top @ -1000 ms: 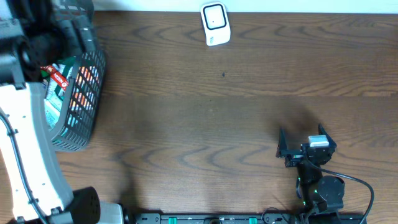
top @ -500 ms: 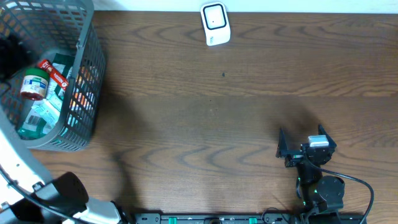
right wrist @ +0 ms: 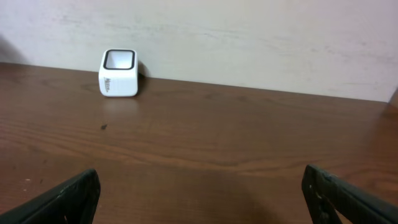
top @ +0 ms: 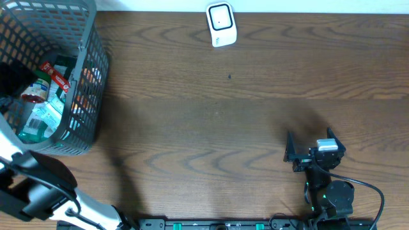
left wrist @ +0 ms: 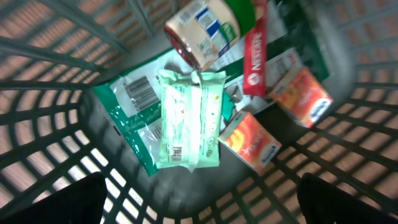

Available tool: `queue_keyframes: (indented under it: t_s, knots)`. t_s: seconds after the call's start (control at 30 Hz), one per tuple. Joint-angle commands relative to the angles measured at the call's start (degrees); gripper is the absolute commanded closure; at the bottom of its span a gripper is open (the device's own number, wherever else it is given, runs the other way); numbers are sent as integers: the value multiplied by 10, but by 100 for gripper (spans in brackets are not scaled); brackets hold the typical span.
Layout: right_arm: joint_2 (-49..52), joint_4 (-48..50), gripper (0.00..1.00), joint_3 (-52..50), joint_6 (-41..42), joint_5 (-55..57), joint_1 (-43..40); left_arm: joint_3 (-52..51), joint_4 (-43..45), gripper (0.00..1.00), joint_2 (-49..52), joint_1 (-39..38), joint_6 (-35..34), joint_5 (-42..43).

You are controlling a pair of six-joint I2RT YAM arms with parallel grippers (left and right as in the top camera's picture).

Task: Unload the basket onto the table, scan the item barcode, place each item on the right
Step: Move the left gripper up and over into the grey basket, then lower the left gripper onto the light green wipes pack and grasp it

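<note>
You are looking at a task that is barely starting: nothing is being held and nothing is being shown to the small white box-shaped barcode scanner [top: 221, 24], which is sitting at the far edge of the brown wood-grain desk [top: 211, 128]. Picking an item, carrying it over and presenting its barcode are all waiting to be done.

Every candidate item is lying in the grey plastic mesh basket [top: 89, 96] at the desk's far left corner. The left claw [left wrist: 202, 208] is hanging over it with its jaws wide and empty. Directly under it, a pale green soft pack of wipes [left wrist: 188, 118] is lying on top of a dark green foil pouch [left wrist: 134, 106], whose printed barcode is facing up.

Crowding them are a white-labelled jar [left wrist: 202, 31], a red wrapped bar [left wrist: 255, 56] and two orange cartons [left wrist: 254, 142]. They are overlapping, and the basket walls are hemming in any approach, so a clean single grasp is looking awkward.

The right claw [top: 310, 144] is sitting near the desk's front right, jaws wide and empty, facing the scanner across bare wood.
</note>
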Motion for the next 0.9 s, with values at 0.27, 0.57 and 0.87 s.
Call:
queue_keyframes:
  t_s: [0.27, 0.57, 0.87]
  knots:
    - [-2, -2, 1, 0, -1, 3, 2, -16, 12, 3, 79, 5, -1, -3]
    - [-2, -2, 1, 0, -1, 3, 2, -17, 14, 25, 110, 19, 4, -3]
    - [-2, -2, 1, 0, -1, 3, 2, -54, 31, 2, 111, 21, 3, -1]
